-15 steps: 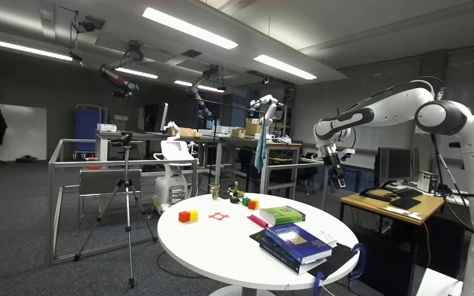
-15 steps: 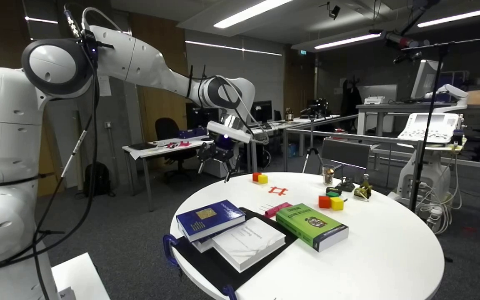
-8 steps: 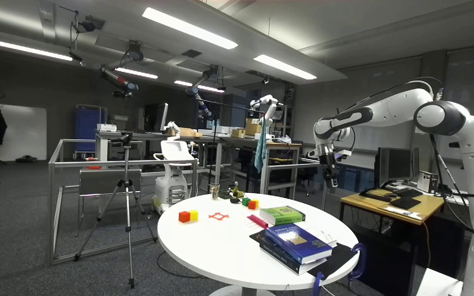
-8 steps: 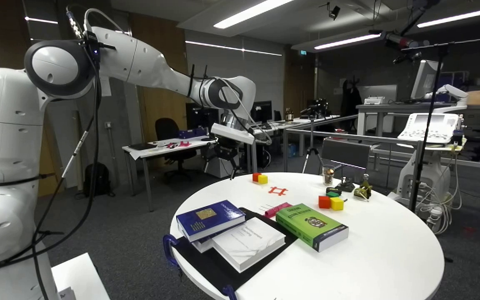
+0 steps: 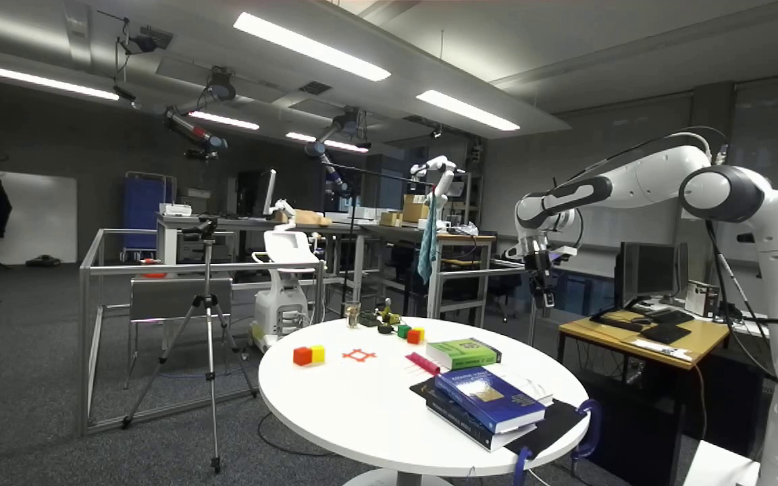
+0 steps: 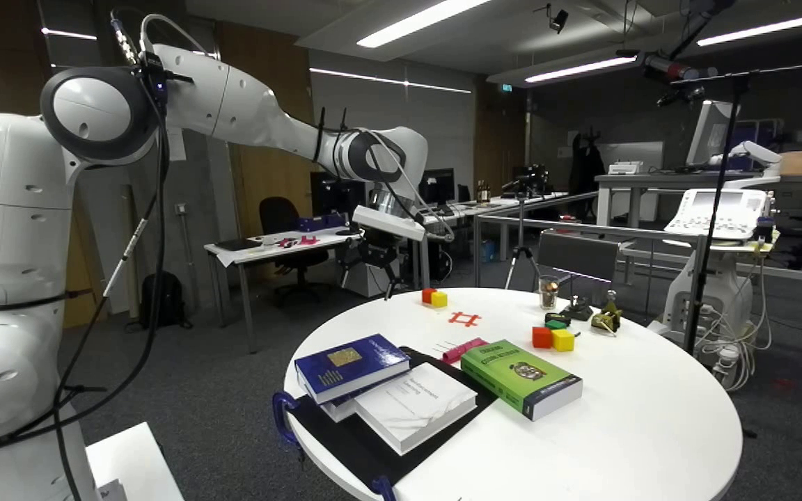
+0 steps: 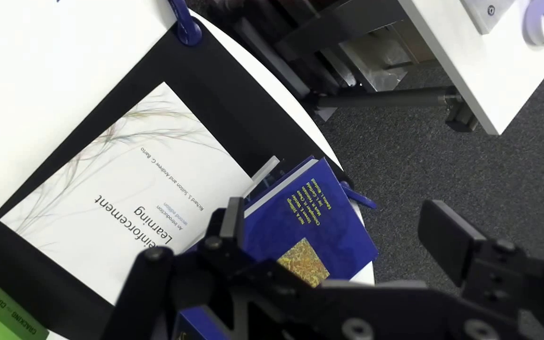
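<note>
While hanging well above the white tabletop (image 6: 617, 431), gripping nothing, with end effector (image 7: 338, 231) spread wide and no contact. Pointing down toward blue Stillings hardcover (image 7: 312, 222), nearest by wrist view, below and between fingertips, nearer that view's left finger, with carpet (image 7: 413, 160) showing around the right. With long axis slanting upper right to lower left there, so diagonal to the finger gap, not square. Stacked on dark-spined book (image 5: 460, 422), resting at least partly on black mat (image 7: 225, 108), just beside white Reinforcement Learning book (image 7: 135, 189)
</note>
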Tool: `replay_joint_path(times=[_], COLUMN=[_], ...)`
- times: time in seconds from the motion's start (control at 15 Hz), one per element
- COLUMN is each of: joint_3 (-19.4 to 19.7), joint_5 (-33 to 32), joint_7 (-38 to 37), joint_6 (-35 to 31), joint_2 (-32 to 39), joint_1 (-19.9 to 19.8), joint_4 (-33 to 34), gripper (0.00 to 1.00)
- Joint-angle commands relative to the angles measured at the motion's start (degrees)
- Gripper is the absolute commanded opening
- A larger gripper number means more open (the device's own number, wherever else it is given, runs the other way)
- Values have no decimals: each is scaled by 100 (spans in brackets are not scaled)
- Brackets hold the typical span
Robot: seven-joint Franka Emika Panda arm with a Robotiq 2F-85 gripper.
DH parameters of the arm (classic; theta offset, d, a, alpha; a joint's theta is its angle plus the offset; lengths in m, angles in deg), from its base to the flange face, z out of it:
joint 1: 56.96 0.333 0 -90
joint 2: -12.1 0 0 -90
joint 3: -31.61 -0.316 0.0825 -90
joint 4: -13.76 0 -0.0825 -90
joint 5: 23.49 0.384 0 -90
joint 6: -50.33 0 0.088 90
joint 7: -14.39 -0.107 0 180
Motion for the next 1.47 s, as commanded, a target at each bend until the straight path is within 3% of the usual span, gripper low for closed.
replay_joint_path(times=[0.0,0.2,0.53,0.93,1.4], joint_3=[-126,-150,-217,-222,-459], joint_5=[-26,-493,-58,1164,2241], joint_7=[-21,255,788,1475,3230], joint_6=[12,-424,-1057,-1616,-2492], joint_2=[0,-81,7,373,973], joint_1=[-113,-51,-207,-556,-951], joint_4=[13,-107,-104,92,126], gripper=[100,100,100,100,100])
